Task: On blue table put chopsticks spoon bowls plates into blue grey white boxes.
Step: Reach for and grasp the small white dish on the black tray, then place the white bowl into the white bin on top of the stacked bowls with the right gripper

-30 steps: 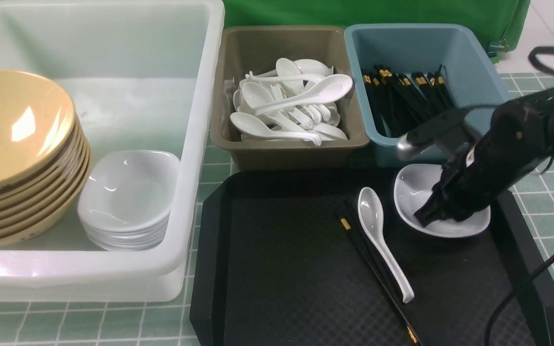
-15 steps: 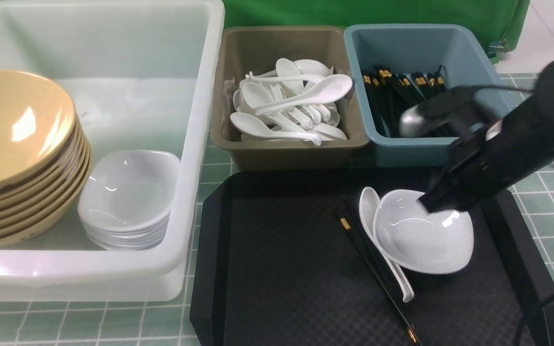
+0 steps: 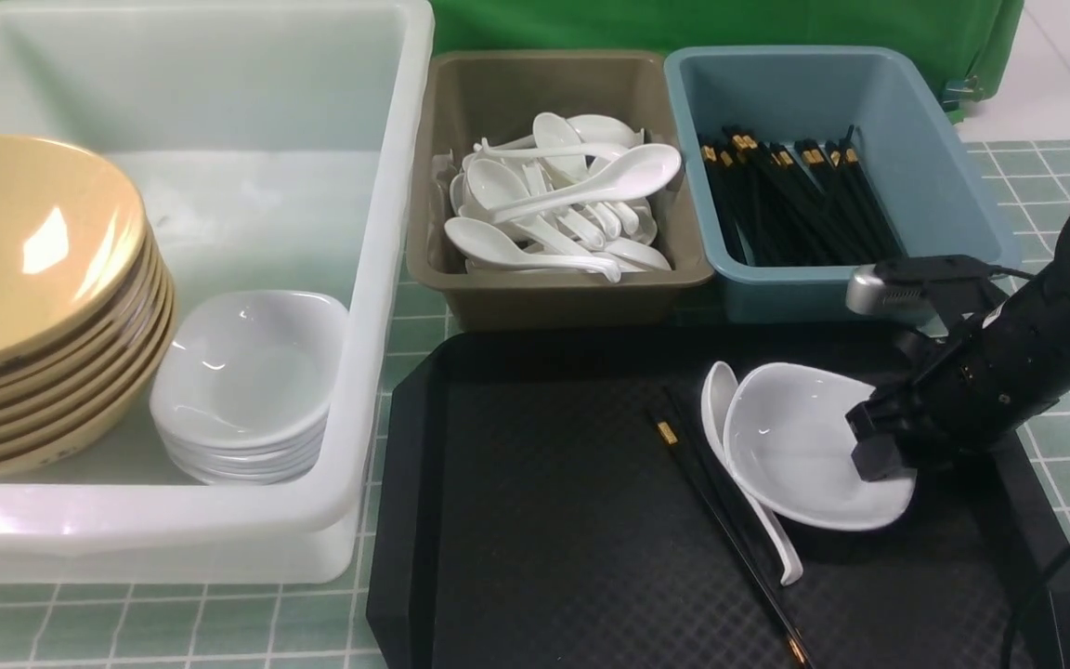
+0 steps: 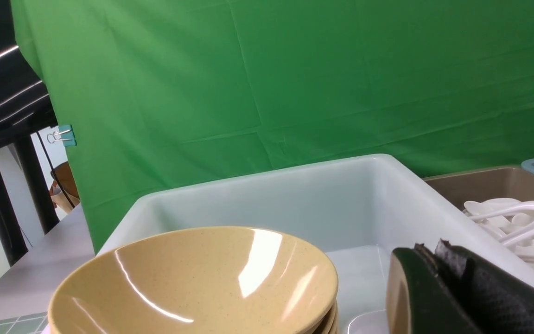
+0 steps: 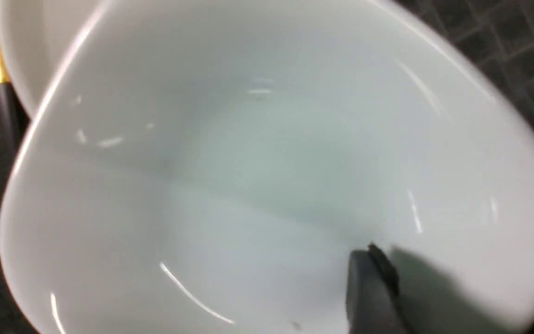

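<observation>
A small white bowl (image 3: 795,446) lies on the black tray (image 3: 544,520), leaning over the head of a white spoon (image 3: 719,400). Black chopsticks (image 3: 730,548) lie beside the spoon. My right gripper (image 3: 879,460) sits at the bowl's right rim, open. One finger (image 5: 369,287) hovers inside the bowl (image 5: 248,162) and the other is hidden below the rim. My left gripper (image 4: 429,253) is shut and empty in front of the white box (image 4: 387,171).
The white box (image 3: 377,279) holds stacked yellow bowls (image 3: 24,242) and small white bowls (image 3: 247,372). The grey box (image 3: 554,288) is full of spoons (image 3: 563,204). The blue box (image 3: 814,288) holds chopsticks (image 3: 795,195). A black cable (image 3: 1046,576) runs past the tray's right edge.
The right gripper dragged the white bowl left and backward onto the spoon's head. It then swung to the bowl's right rim and its jaws spread apart.
</observation>
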